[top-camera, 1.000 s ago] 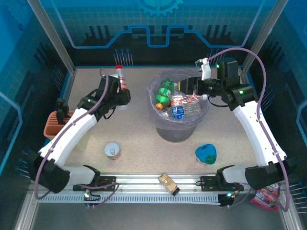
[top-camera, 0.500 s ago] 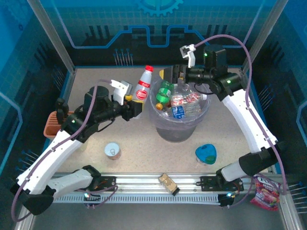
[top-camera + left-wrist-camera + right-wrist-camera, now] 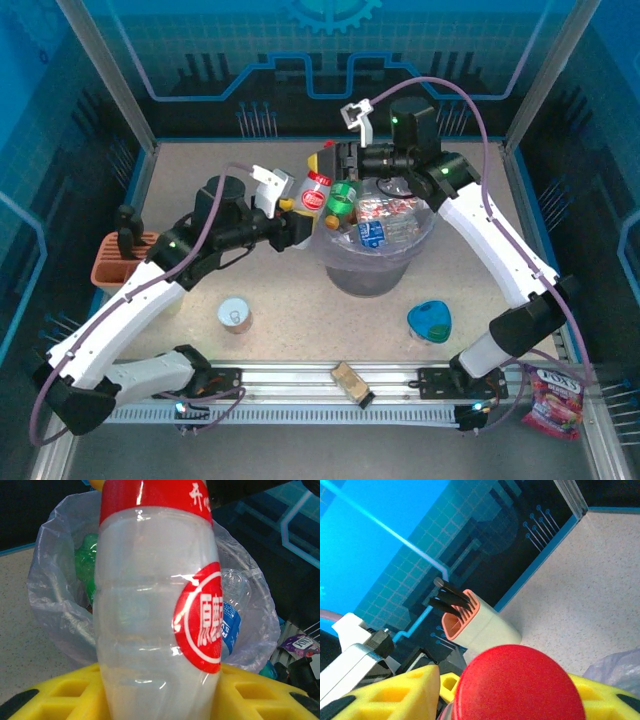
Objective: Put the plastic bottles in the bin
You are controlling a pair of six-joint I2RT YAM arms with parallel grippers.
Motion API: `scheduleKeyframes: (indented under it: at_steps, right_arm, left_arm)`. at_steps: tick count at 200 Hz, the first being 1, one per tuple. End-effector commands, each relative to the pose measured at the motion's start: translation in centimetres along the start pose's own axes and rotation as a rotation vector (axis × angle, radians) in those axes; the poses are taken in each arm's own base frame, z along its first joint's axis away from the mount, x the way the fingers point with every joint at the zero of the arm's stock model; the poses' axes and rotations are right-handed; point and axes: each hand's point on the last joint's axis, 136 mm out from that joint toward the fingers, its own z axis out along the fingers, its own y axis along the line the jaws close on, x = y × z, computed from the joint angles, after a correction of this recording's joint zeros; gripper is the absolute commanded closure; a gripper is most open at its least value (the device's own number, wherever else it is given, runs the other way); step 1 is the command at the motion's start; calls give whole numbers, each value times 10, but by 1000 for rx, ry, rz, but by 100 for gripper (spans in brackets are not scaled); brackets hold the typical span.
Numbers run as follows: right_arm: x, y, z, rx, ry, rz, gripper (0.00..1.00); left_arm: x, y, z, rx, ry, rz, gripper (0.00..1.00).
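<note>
You're mid-delivery: your left hand pinches the red-capped bottle just at the left rim of the bin, your right hand brackets its cap, grip impossible to tell, so next shift it over the opening and release.

Cool, even overhead light with a blue cast. Faint, soft shadows on the table below the fingers. White glare streaks on the bottle between the left fingers, which are blurred. The cap between the right fingers is out of focus; the backdrop beyond them is sharp.
</note>
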Motion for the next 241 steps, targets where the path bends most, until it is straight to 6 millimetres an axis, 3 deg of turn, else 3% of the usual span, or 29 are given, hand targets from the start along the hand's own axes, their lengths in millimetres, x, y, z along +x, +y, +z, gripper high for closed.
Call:
scheduleKeyframes:
  at_steps: [1,35,48,66,92,131,156,177,211,241]
  right_arm:
    - [-16,18,-10,-53,-63,-36,58]
    - [-35,23,-10,-88,-109,-53,69]
    - [-43,26,-14,-97,-137,-66,71]
    - [-60,28,-26,-94,-200,-84,73]
    - [-87,20,-57,-64,-309,-85,74]
    - [-113,-2,-131,46,-456,-94,76]
    - [-108,-32,-168,240,-494,-146,78]
    - [-100,-56,-183,371,-483,-170,79]
    - [-88,-91,-179,473,-443,-164,79]
    - [-74,-110,-161,470,-395,-123,79]
  left_arm:
    - [-19,-13,-1,49,-53,16,52]
    - [-27,-18,-3,74,-82,10,44]
    - [-33,-19,-7,73,-102,4,27]
    - [-40,-21,-11,74,-143,-7,16]
    - [-50,-17,-9,63,-189,-62,10]
    - [-42,3,13,-23,-126,-122,11]
    - [-26,21,29,-97,-63,-156,12]
    - [-11,32,42,-129,-20,-185,13]
    - [5,40,59,-140,15,-228,14]
    - [13,43,67,-140,29,-262,16]
